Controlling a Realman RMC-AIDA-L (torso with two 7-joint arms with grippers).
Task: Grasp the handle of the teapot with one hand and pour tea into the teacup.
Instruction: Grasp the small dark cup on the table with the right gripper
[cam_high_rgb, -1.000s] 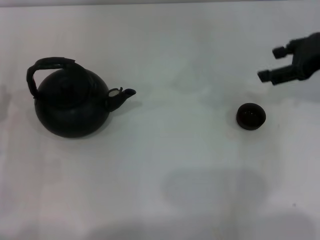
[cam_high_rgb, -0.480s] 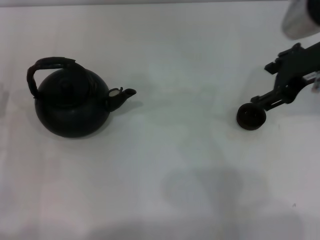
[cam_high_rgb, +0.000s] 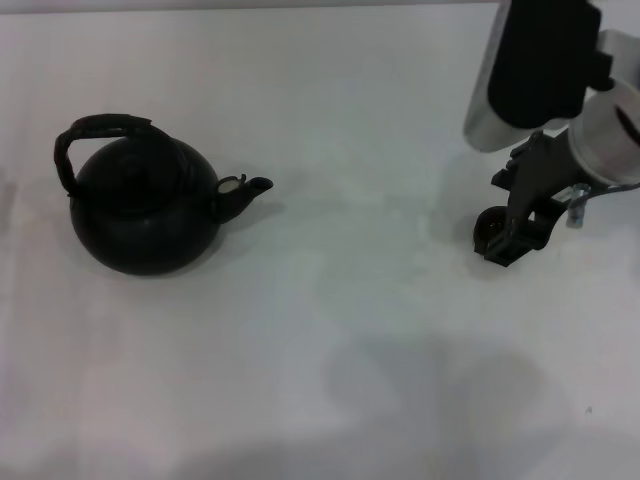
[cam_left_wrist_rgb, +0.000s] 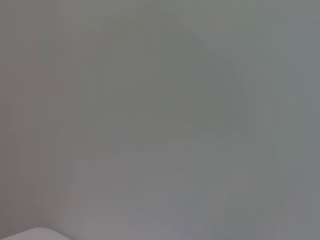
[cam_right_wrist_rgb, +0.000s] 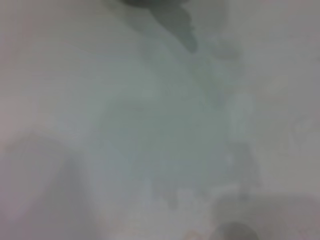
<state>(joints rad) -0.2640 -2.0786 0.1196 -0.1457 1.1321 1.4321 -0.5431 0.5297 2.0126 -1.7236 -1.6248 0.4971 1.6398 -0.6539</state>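
**Right gripper down over the teacup, teapot standing apart**

The white worktop (cam_high_rgb: 330, 330) fills the head view and carries both task things, which sit well apart from each other.

The teapot (cam_high_rgb: 145, 215) is the biggest thing on it, a round matte black pot standing upright on the robot's left side. Its short spout (cam_high_rgb: 250, 190) points toward the robot's right, in the direction of the cup. The handle (cam_high_rgb: 85, 135), a dark arched bail, rises over the lid and leans toward the pot's far-left side. Nothing touches the pot or its handle.

The right arm comes in from the upper right of the head view, its black and silver wrist bulky above the worktop. The right gripper (cam_high_rgb: 515, 235) hangs low at the cup, its dark fingers covering most of it. The jaws are open, not clenched on the cup, though the fingers overlap the cup from this angle.

The teacup (cam_high_rgb: 487, 232) is the smallest thing, a tiny dark round cup on the robot's right side; only its left edge shows beside the gripper.

The left gripper appears in none of the views, and both wrist views show only blurred pale surface.
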